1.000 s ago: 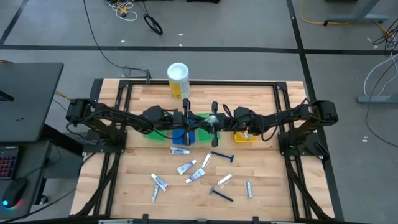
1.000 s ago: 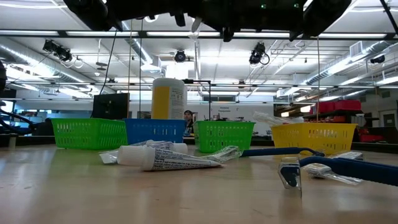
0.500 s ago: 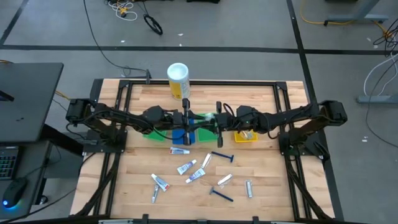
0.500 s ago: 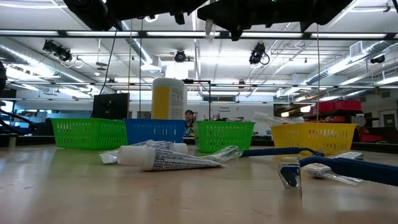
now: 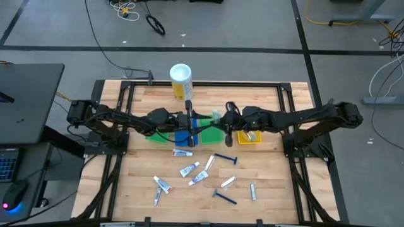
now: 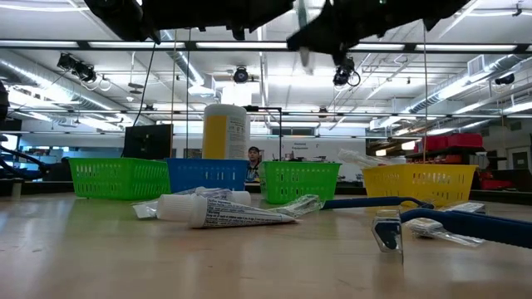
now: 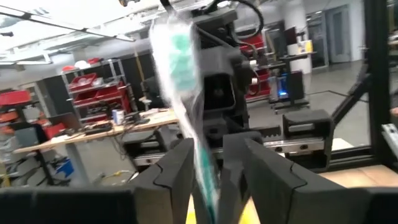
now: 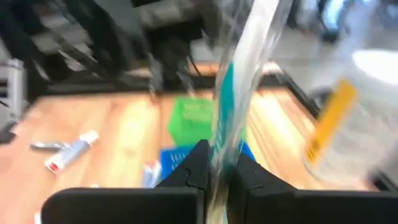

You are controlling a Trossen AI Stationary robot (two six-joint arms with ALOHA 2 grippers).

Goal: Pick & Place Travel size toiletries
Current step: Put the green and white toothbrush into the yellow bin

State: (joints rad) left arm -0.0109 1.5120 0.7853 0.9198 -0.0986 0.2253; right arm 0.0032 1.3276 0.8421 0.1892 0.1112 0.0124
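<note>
A pale toothbrush with teal in a clear wrapper (image 8: 239,74) is held in my right gripper (image 8: 221,168), high over the green tray (image 5: 205,120) near the table's middle; it also shows in the low view (image 6: 301,37). My left gripper (image 7: 208,180) hovers open over the blue tray (image 5: 189,137) and faces the right one. The toothbrush's blurred end (image 7: 205,180) shows in its gap. Small tubes (image 5: 189,169), dark blue razors (image 5: 225,158) and other wrapped items (image 5: 228,182) lie flat on the near half of the table. My left gripper: I cannot tell whether its fingers touch the toothbrush's end (image 7: 208,196) that shows between them. My right gripper pinches the wrapped toothbrush near one end (image 8: 217,146) between its two fingers (image 8: 198,163), coming from the table's right. The toothbrush is lifted clear and sticks out beyond the fingertips.
The tall white-and-yellow canister (image 5: 180,81) stands at the far edge. Green (image 6: 119,178), blue (image 6: 208,174), green (image 6: 299,181) and yellow (image 6: 420,183) trays stand in a row across the middle. The yellow tray (image 5: 248,137) lies under my right arm. A black frame rims the table.
My right gripper has moved toward the table's right, away from my left gripper, carrying the wrapped toothbrush with it. The left arm has kept still.
</note>
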